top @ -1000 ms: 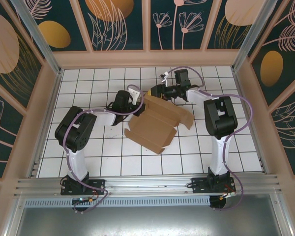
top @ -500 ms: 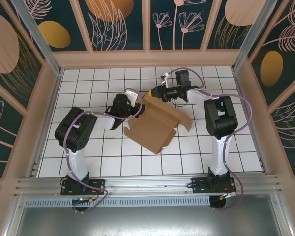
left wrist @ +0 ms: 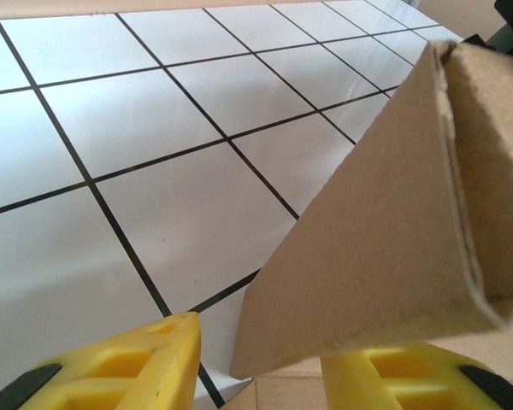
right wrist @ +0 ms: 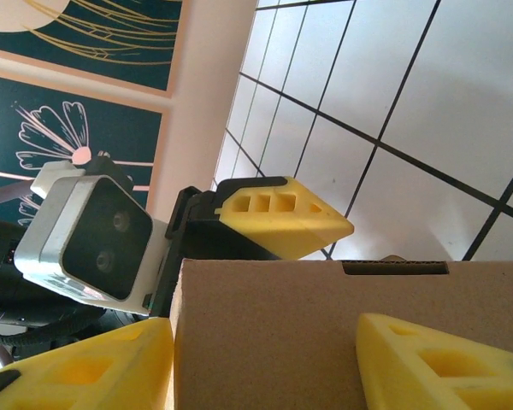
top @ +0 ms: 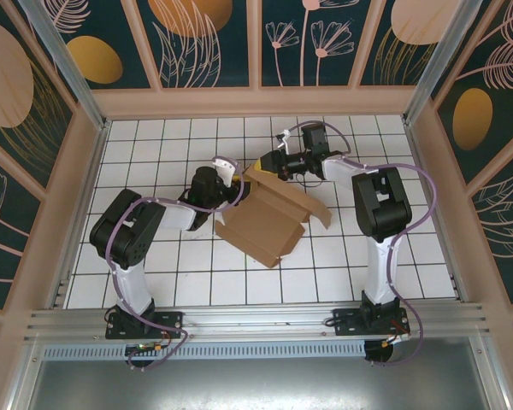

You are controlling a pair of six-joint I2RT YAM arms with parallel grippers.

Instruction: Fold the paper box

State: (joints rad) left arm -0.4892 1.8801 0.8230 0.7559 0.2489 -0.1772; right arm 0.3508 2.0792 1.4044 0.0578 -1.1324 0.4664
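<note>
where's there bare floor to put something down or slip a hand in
Free on the tiled table: the near rows between the arm bases and the paper box, the far-left tiles by the wall, and the strip beyond the right arm. Crowded: the middle, where the left pincer and the right pincer flank the box's far corner.

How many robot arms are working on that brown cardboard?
2: the left arm reaches the paper box from its left side; the right arm reaches its far corner.
</note>
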